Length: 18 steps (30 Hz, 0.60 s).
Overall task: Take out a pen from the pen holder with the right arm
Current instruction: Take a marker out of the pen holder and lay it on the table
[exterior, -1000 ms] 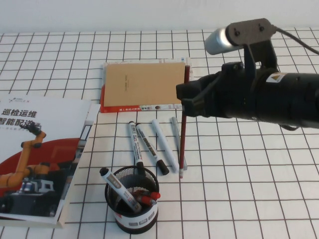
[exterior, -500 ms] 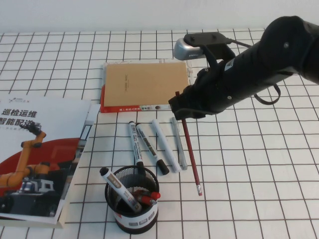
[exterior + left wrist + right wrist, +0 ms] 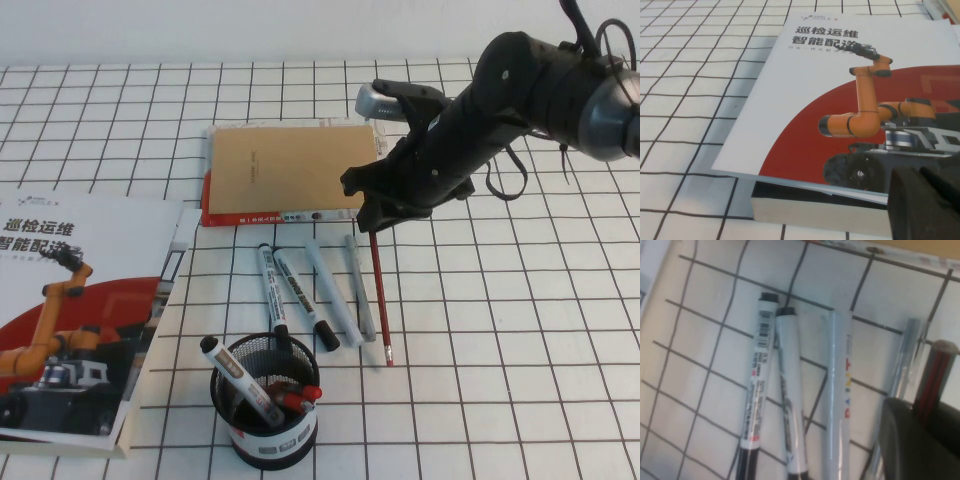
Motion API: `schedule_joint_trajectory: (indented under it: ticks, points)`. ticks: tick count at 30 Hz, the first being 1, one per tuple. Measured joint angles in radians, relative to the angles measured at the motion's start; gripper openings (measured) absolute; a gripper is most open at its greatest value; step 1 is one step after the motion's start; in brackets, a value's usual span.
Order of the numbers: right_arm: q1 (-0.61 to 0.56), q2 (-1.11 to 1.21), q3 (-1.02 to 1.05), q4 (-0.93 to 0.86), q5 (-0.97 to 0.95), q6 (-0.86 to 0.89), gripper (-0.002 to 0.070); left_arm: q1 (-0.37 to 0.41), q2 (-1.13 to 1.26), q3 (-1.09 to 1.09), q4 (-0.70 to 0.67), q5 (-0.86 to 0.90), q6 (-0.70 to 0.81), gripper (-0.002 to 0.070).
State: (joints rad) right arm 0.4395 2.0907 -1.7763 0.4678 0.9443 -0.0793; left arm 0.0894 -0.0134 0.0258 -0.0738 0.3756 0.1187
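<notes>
- Grip: my right gripper (image 3: 374, 226) is clamped on the red pencil (image 3: 380, 298) at its top end, held low, I judge to lay it down.
- Just beside it: row of pens (image 3: 330, 290).
- Nearer me: pen holder (image 3: 266, 405), markers inside.
- Far off: left gripper (image 3: 925, 205), parked in front of the manual (image 3: 805, 100).

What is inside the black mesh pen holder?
A white marker leans out, with red-capped pens beside it; their lower ends are hidden in the pen holder. Right gripper holds a red pencil by the laid-out pens; left gripper hangs in front of the book.
</notes>
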Motion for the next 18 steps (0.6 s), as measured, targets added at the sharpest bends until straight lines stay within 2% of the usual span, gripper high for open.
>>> schedule_joint_trajectory:
  ticks: [18]
  points:
    - [-0.022,0.171,-0.057,0.074,0.004,0.004,0.0034,0.0,0.0,0.0,0.0,0.0,0.0,-0.0003]
